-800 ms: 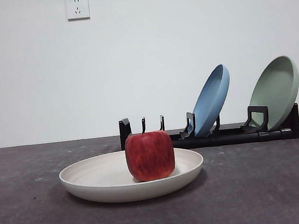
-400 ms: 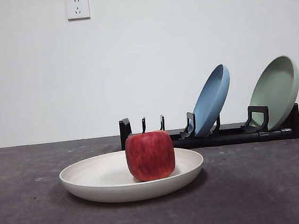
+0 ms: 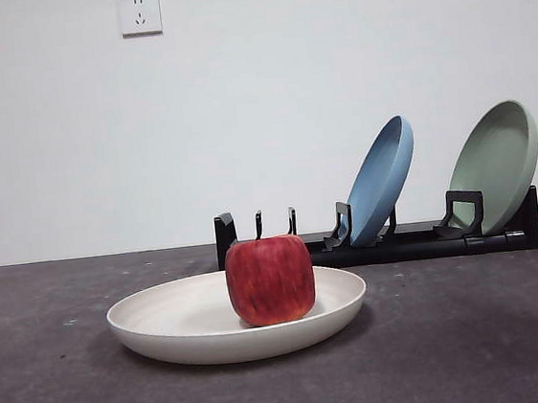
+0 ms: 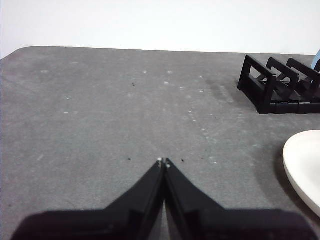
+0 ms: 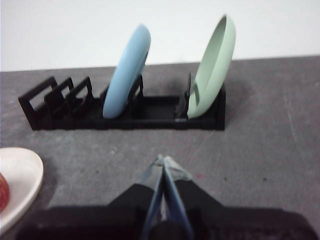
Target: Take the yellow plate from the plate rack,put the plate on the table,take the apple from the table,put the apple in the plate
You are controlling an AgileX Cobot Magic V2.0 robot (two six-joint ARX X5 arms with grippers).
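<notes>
Three plates, one apple: the blocky red apple (image 3: 270,280) sits in the cream, faintly yellowish round plate (image 3: 186,323) on the dark grey matte table (image 3: 475,334), while a blue plate (image 3: 382,178) and a pale green plate (image 3: 496,164) lean in the long black pronged rack (image 3: 418,243). Two white wall sockets (image 3: 139,13) — no legible writing — show only from the front. Only the wrist views show the left gripper (image 4: 163,161) and right gripper (image 5: 162,160), each with jaws together, holding nothing

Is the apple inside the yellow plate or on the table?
Inside the plate. In the front view the apple stands upright in the middle of the yellow plate, with the rim all around it; no hand touches it.
</notes>
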